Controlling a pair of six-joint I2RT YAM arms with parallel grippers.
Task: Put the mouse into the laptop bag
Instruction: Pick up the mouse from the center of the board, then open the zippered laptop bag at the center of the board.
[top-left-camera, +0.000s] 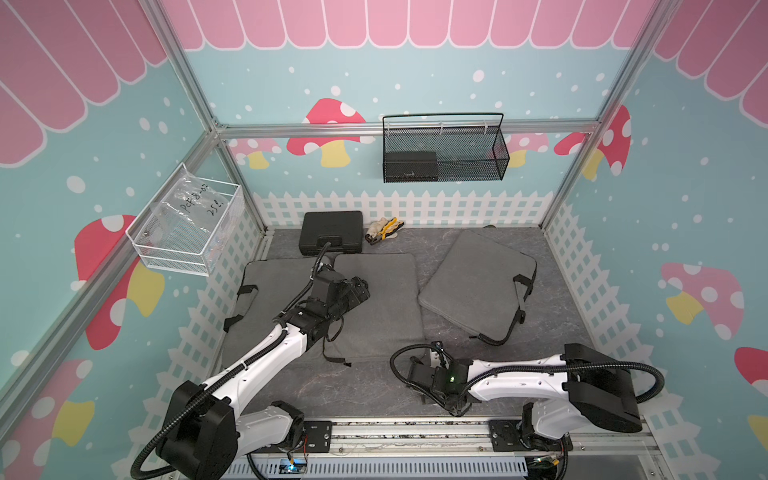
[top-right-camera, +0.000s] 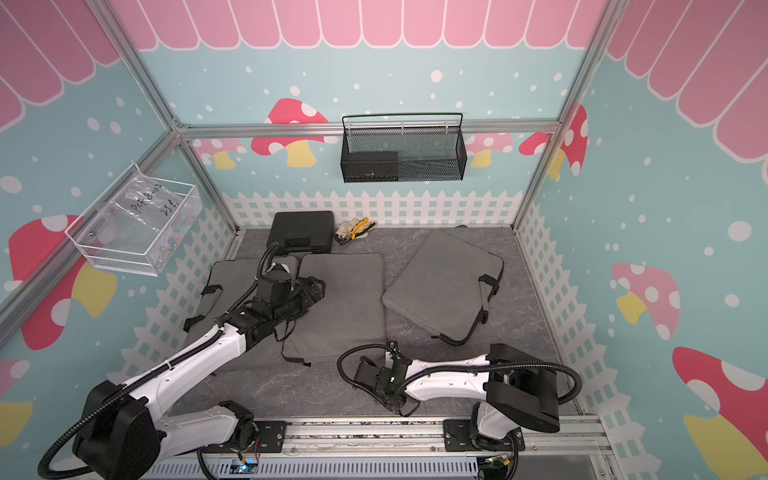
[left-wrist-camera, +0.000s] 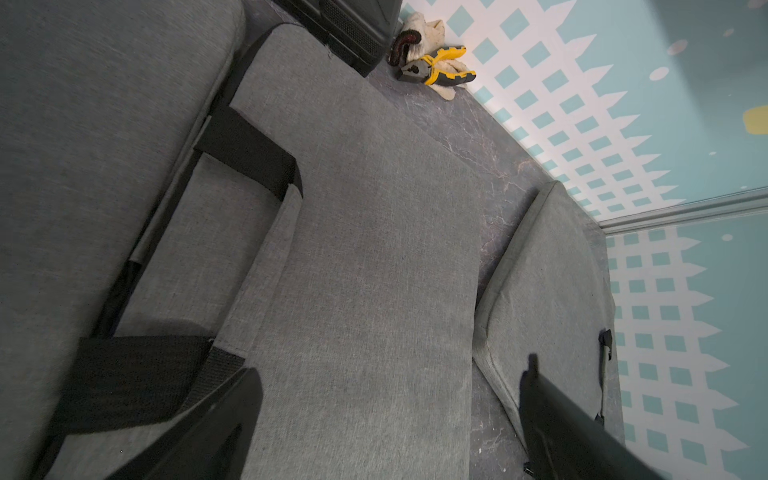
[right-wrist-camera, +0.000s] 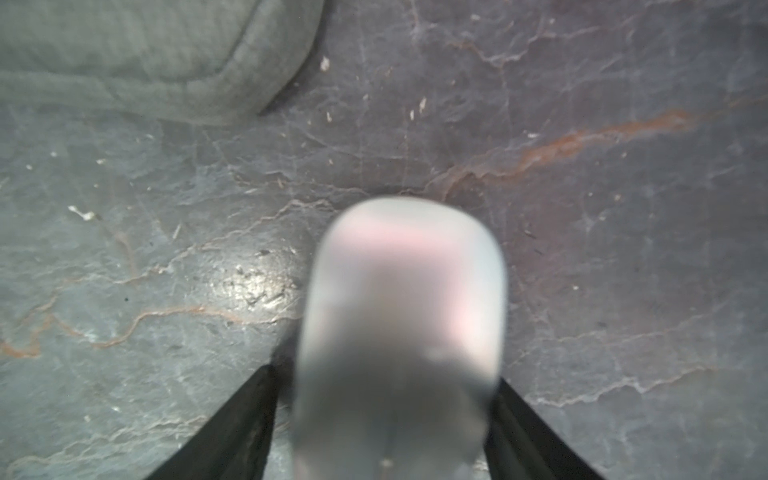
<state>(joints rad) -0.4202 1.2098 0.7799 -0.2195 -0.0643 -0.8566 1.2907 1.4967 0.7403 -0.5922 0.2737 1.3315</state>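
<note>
The mouse (right-wrist-camera: 399, 291), pale and blurred in the right wrist view, lies on the dark stone-patterned table (right-wrist-camera: 582, 208) between the two fingers (right-wrist-camera: 237, 432) of the right hand (right-wrist-camera: 384, 376). The fingers stand close along both its sides, but whether they press on it cannot be told. In both top views that hand hangs low near the table's front and hides the mouse beneath it, just off the near corner of a grey laptop bag (top-left-camera: 376, 307). This bag lies flat beside another laptop bag, with black straps at its edges. The left hand (left-wrist-camera: 392, 370) hovers over this bag with its fingers spread wide and nothing between them. Beyond a strip of bare table, a third laptop bag (top-left-camera: 473, 282) lies shut and turned at an angle, its black handles along one side. At the back of the table sit a shut black case (top-left-camera: 332, 230) and, next to it, yellow-handled pliers (top-left-camera: 390, 226) lying on a pale glove (top-left-camera: 376, 228). On the back wall a black mesh basket (top-left-camera: 469, 153) holds a black box (top-left-camera: 411, 164) at one end. On the side wall a white wire basket (top-left-camera: 174, 249) holds a clear plastic bag (top-left-camera: 195, 203) with handwriting on it.
</note>
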